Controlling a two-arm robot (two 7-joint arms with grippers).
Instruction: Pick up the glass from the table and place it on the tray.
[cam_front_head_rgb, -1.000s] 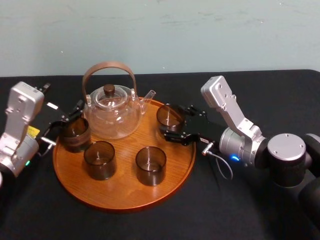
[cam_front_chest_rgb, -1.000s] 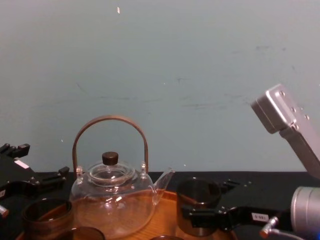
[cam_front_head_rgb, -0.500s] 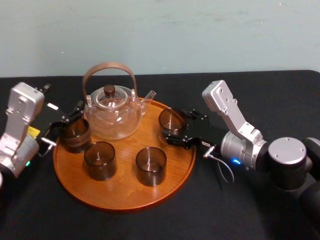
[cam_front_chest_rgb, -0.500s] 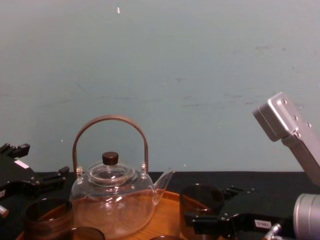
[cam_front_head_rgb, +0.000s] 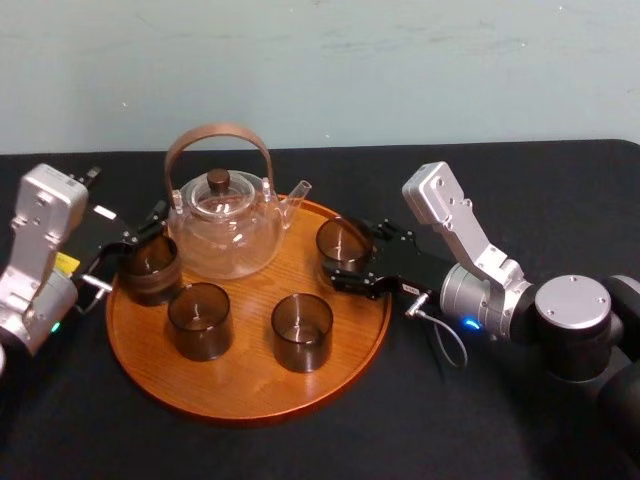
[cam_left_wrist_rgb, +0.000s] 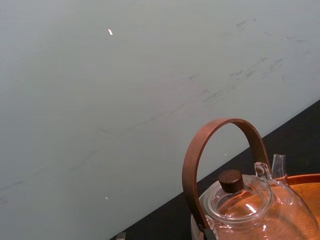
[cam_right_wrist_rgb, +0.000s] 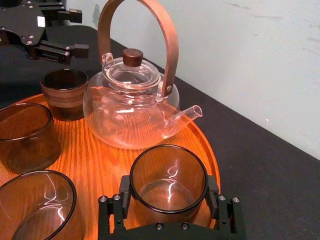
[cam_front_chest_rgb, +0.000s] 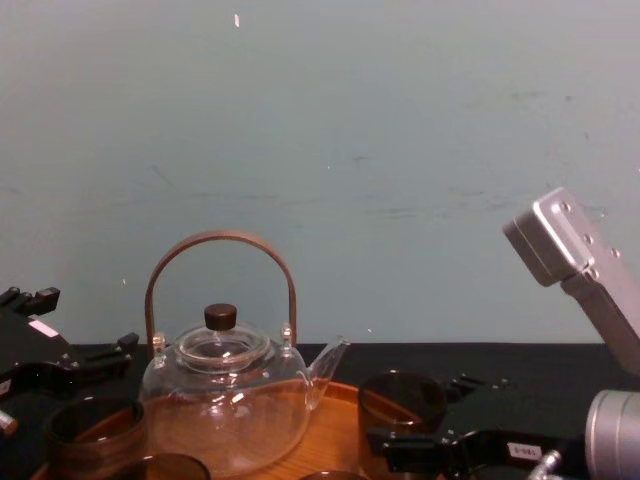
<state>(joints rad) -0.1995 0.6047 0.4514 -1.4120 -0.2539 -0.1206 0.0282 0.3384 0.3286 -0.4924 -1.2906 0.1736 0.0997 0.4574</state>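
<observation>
Glass (cam_right_wrist_rgb: 168, 176) between right gripper's (cam_right_wrist_rgb: 168, 194) jaws

Soft, even light from above. White glints sit on the teapot (cam_right_wrist_rgb: 131, 107) and the glass (cam_right_wrist_rgb: 168, 187); the tray (cam_front_head_rgb: 240, 385) glows warm, the black worktop (cam_front_head_rgb: 300, 450) looks dark, shadows are faint.

My right arm (cam_front_head_rgb: 462, 232): a silver box-shaped link, a round grey joint cap (cam_front_head_rgb: 573, 297) ringed in black, a blue light (cam_front_head_rgb: 470, 318) and a thin grey cable (cam_front_head_rgb: 447, 345). My right gripper (cam_front_head_rgb: 345, 255) is black, its face studded with small screws (cam_right_wrist_rgb: 155, 226) (a white label (cam_front_chest_rgb: 521, 451) sits behind). My left arm (cam_front_head_rgb: 42, 225) matches, with a yellow sticker (cam_front_head_rgb: 65, 262).
</observation>
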